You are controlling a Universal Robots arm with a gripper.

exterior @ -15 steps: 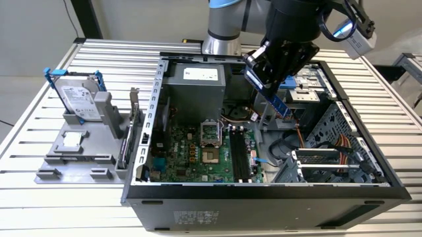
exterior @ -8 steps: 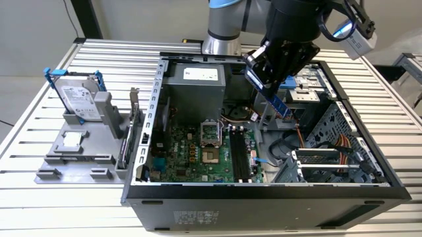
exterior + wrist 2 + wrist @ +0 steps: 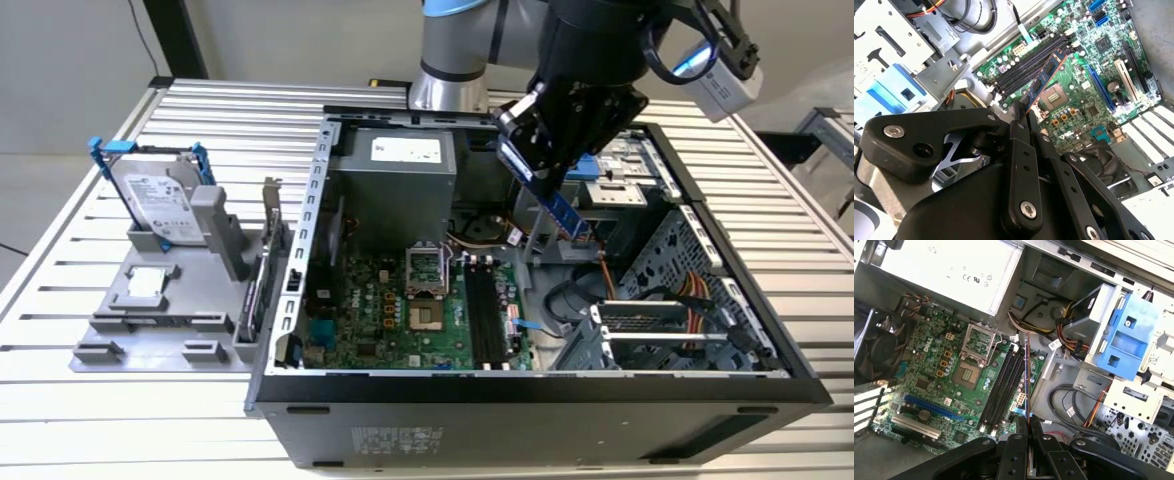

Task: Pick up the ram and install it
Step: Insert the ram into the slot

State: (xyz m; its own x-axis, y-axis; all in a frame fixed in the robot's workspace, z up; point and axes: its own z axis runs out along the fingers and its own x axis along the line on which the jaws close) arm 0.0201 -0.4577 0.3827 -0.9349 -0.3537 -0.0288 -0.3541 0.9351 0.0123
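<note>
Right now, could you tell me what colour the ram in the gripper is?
Blue, with dark chips; the ram shows best in the second wrist view.

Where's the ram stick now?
In the exterior view the tool grips the ram over the open computer case, above the black slots.

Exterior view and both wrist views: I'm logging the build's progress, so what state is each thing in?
Ram, held tilted above the motherboard, not seated.
Gripper, shut on the ram.
Ram slots, all empty.
Case, lying open, side panel off.
Hard drive, standing in the grey holder outside the case.
</note>
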